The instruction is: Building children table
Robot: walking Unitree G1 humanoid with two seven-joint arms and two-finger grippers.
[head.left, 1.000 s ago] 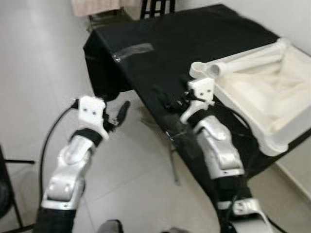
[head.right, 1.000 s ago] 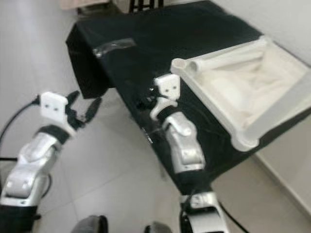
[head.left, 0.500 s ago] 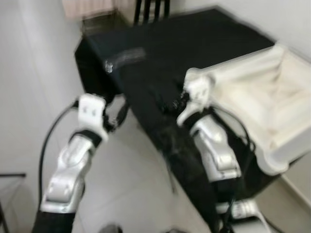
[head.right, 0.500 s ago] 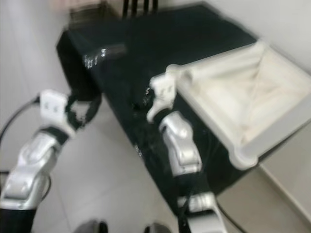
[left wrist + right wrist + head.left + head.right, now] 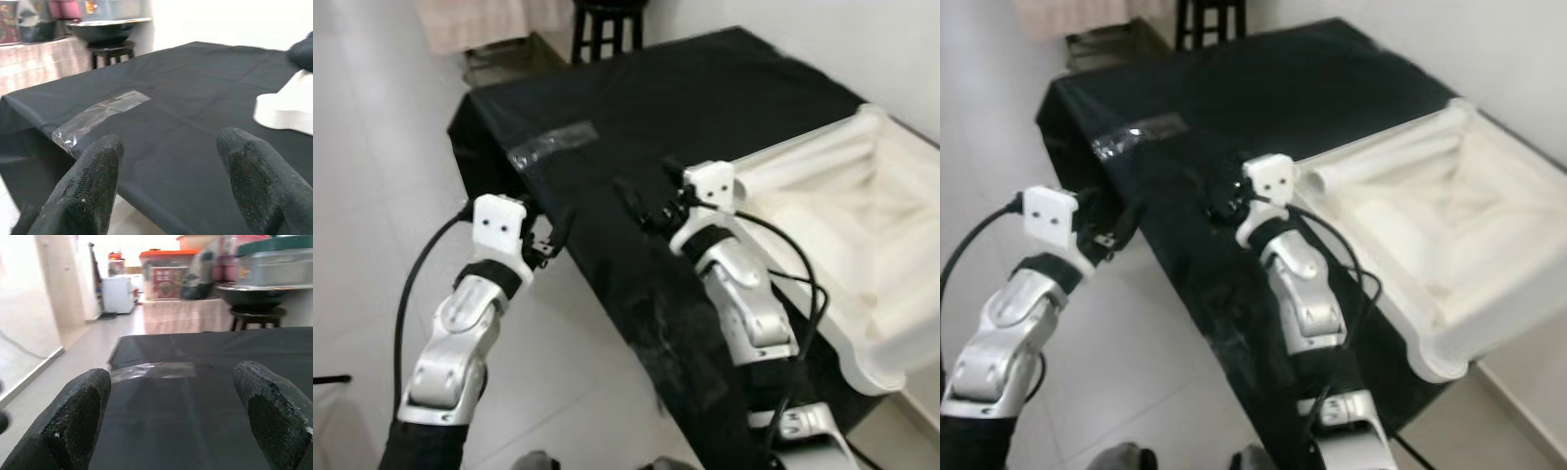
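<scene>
One black-draped tabletop (image 5: 705,88) carries one white upturned children's table (image 5: 862,225) at 3 o'clock and one strip of clear tape (image 5: 551,145) at 11. One dark stool (image 5: 605,24) stands at 12. Two end effectors: left (image 5: 551,238), right (image 5: 641,201).

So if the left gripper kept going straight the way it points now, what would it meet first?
Probably the black cloth over the table: the open left gripper aims low across its top, towards the strip of clear tape. Depth is uncertain.

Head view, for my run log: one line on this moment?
left gripper: open, at table edge | right gripper: open, over table | white tabletop: untouched
</scene>
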